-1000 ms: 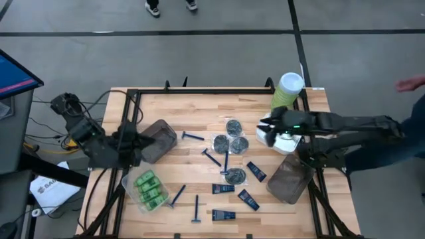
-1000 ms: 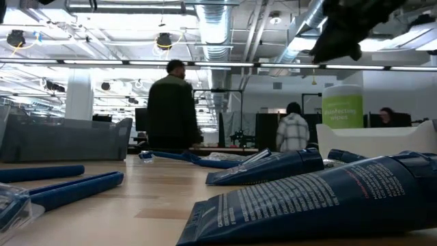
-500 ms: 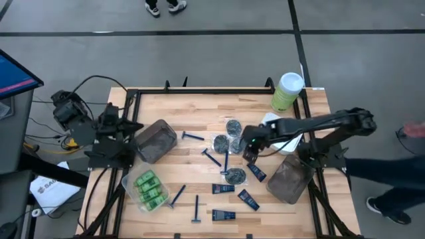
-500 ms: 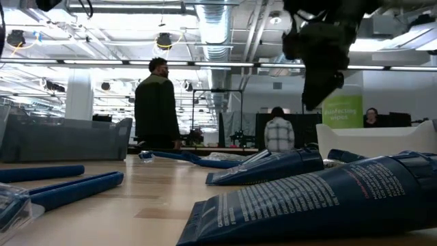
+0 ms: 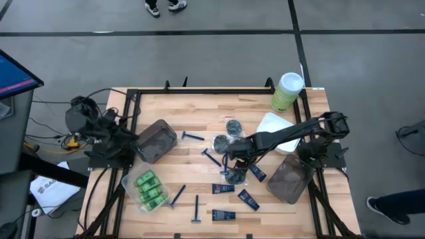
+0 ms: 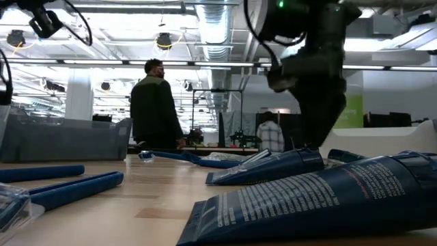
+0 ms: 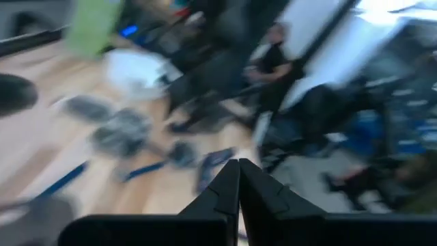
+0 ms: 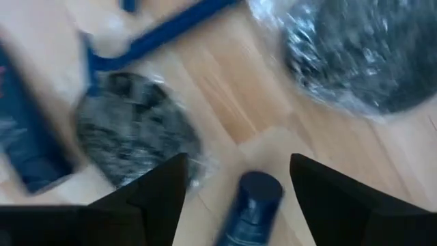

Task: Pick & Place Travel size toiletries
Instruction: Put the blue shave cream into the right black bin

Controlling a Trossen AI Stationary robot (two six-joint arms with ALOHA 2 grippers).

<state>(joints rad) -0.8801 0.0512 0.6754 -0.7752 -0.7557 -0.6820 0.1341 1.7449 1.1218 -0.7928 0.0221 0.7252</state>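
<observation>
Two dark fingers [image 8: 157, 198] of the right gripper [image 8: 232, 198] stand spread wide apart over the pale wooden table [image 5: 199, 113], with nothing between them but the round cap end of a small dark-blue tube [image 8: 247, 205] lying on the boards; no contact with it shows. Just beside that tube lies a dark round flat tin wrapped in clear film [image 8: 136, 130], a second wrapped tin [image 8: 355, 55] sits a little farther off, and a blue-handled razor [image 8: 164, 31] lies beyond the first tin. Seen from above, this gripper [image 5: 229, 161] hangs low over the middle of the table, among the cluster of tins [image 5: 234, 126] and blue tubes [image 5: 223, 188]. More razors [image 5: 178, 194] are scattered toward the near edge, and bright green mini bottles [image 5: 149, 188] sit together in a clear plastic tub [image 5: 129, 182] on the left. A smoky plastic tub [image 5: 290, 179] lies near the right arm's base, a white tub [image 5: 275, 123] beside it, and a tall pale-green canister with a white lid [image 5: 287, 91] stands at the far right corner. The left gripper [image 7: 238, 174] is shut tight, holding nothing, raised over the table's left side next to another smoky tub [image 5: 156, 139].
</observation>
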